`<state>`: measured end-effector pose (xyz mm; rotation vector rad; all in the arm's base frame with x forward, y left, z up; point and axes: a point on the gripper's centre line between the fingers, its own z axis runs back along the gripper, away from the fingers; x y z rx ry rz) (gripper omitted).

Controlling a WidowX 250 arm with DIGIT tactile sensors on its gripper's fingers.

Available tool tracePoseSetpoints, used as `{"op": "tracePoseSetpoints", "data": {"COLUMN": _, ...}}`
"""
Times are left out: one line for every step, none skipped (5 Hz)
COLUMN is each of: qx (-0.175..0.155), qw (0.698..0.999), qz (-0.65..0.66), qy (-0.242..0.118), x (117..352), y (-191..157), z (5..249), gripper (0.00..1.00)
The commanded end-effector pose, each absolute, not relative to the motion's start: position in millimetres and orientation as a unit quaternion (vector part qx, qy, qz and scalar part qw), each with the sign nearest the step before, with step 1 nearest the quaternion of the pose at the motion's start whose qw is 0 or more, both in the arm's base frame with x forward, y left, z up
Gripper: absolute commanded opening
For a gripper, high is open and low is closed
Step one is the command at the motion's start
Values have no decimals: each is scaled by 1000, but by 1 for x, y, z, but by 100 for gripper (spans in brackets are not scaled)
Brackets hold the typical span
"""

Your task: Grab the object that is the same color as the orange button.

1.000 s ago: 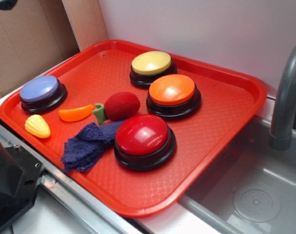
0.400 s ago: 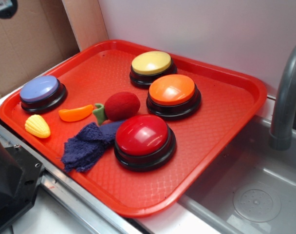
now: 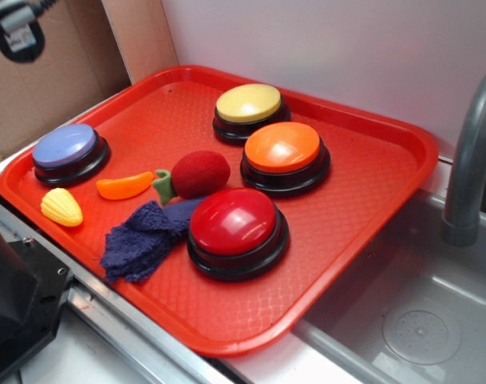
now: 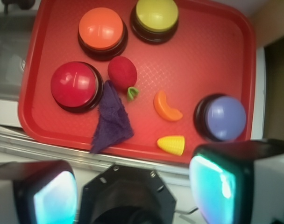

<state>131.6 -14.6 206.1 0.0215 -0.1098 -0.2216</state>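
Note:
The object, a small curved orange toy (image 3: 125,186) (image 4: 166,106), lies on the red tray (image 3: 371,200) between the purple-blue button and the fuzzy red ball. The orange button (image 3: 283,152) (image 4: 101,29) sits at the tray's middle back, next to the yellow one. My gripper (image 4: 132,191) hovers high above the tray's near edge, well apart from the toy. Its two fingers are spread wide, with nothing between them. In the exterior view only a dark part of the arm (image 3: 15,30) shows, in the top left corner.
On the tray are also a red button (image 3: 235,228), a yellow button (image 3: 248,108), a purple-blue button (image 3: 67,150), a fuzzy red ball (image 3: 200,173), a yellow corn toy (image 3: 61,207) and a purple cloth (image 3: 143,236). A sink with a grey faucet (image 3: 471,160) lies to the right.
The arm's dark end has come further into the exterior view's top left corner. Nothing on the tray has moved.

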Motion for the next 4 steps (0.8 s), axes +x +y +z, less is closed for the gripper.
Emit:
{"op": "tracePoseSetpoints", "data": {"qx": 18, "qw": 979, "qz": -187, "qy": -80, "x": 149, "y": -1, "z": 176, "gripper": 100}}
{"op": "tracePoseSetpoints", "data": {"qx": 27, "qw": 973, "qz": -208, "qy": -94, "x": 155, "y": 4, "z": 162, "gripper": 100}}
{"op": "tracePoseSetpoints", "data": {"qx": 37, "qw": 969, "qz": -224, "qy": -95, "x": 162, "y": 12, "z": 142, "gripper": 100}}
{"op": "tracePoseSetpoints", "data": {"qx": 41, "qw": 968, "qz": -232, "qy": -86, "x": 169, "y": 19, "z": 123, "gripper": 100}}
